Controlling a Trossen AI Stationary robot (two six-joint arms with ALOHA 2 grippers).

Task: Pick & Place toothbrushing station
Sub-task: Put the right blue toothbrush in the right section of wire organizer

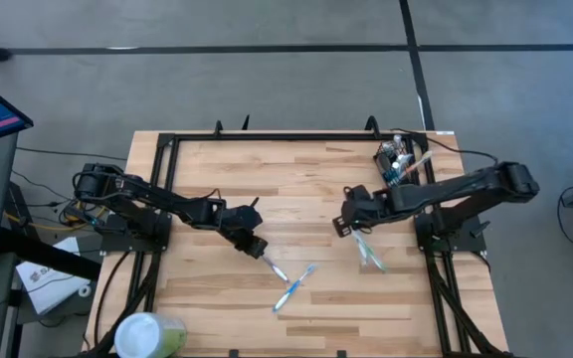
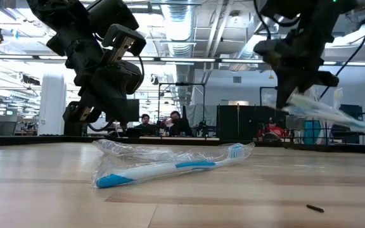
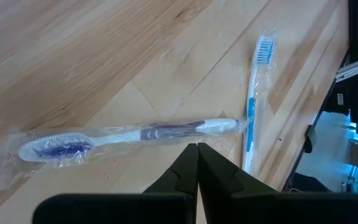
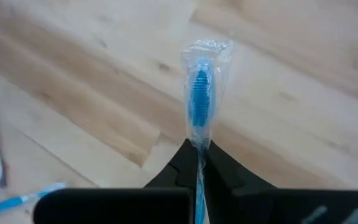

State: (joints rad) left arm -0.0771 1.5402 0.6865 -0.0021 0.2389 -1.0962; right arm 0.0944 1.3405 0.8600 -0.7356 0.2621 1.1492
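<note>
The toothbrushing station [image 1: 397, 159], a small black holder with items sticking out of it, stands at the table's far right. My right gripper [image 1: 350, 227] [image 4: 199, 147] hangs left of the station, shut on a blue toothbrush in a clear wrapper [image 1: 370, 253] [image 2: 325, 111]. Two more wrapped toothbrushes lie crossed at mid-table: a purple-and-white one [image 3: 129, 133] and a blue-and-white one [image 3: 253, 93] [image 2: 170, 168]. My left gripper [image 1: 255, 246] [image 3: 197, 147] is shut just above the purple one's handle end, nothing between its fingers. My right gripper pinches the wrapped blue toothbrush by its neck [image 4: 199, 144], just below the bristle head [image 4: 201, 87], between its two fingers. The fingers slant steeply down from above. The toothbrush [image 2: 360, 126] is lifted clear of the table and slopes down from the fingers.
A pale-green cup with a white lid [image 1: 149, 336] stands at the table's near left corner. A black frame [image 1: 267, 136] runs along the table's far edge. Bare wood lies between the two arms and the far edge. People sit in the room behind [image 2: 163, 121].
</note>
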